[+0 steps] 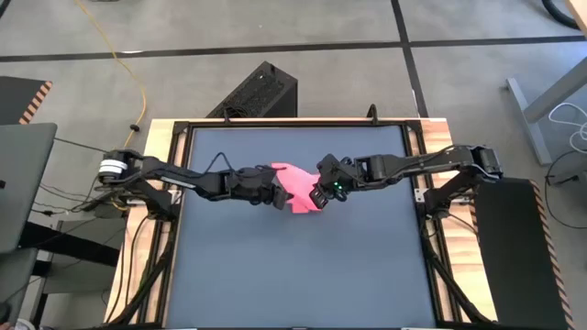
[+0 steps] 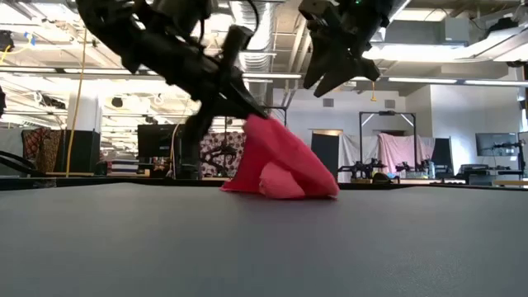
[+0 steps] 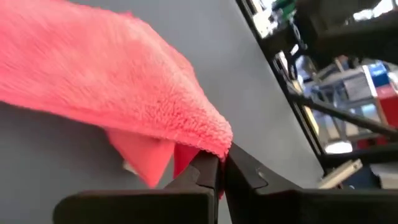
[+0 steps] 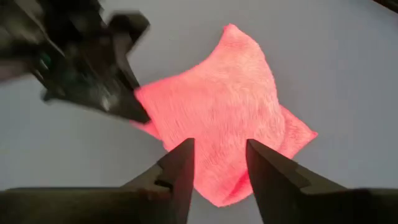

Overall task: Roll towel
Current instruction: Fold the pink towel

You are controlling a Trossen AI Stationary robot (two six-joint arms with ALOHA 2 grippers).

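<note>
A black box (image 1: 260,92) (ribbed) sits beyond the table (image 1: 303,275).

Fuzzy pink terry-like towel (image 3: 124,87) — smooth, matt grey tabletop (image 1: 303,266).

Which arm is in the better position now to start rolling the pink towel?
Probably the left. The left claw is shut on an edge of the towel, lifting it off the table. The right claw hangs open above the towel, holding nothing.

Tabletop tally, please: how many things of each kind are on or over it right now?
Pink towel: 1
Grippers: 2, the left gripper and the right gripper
Total: 3
</note>
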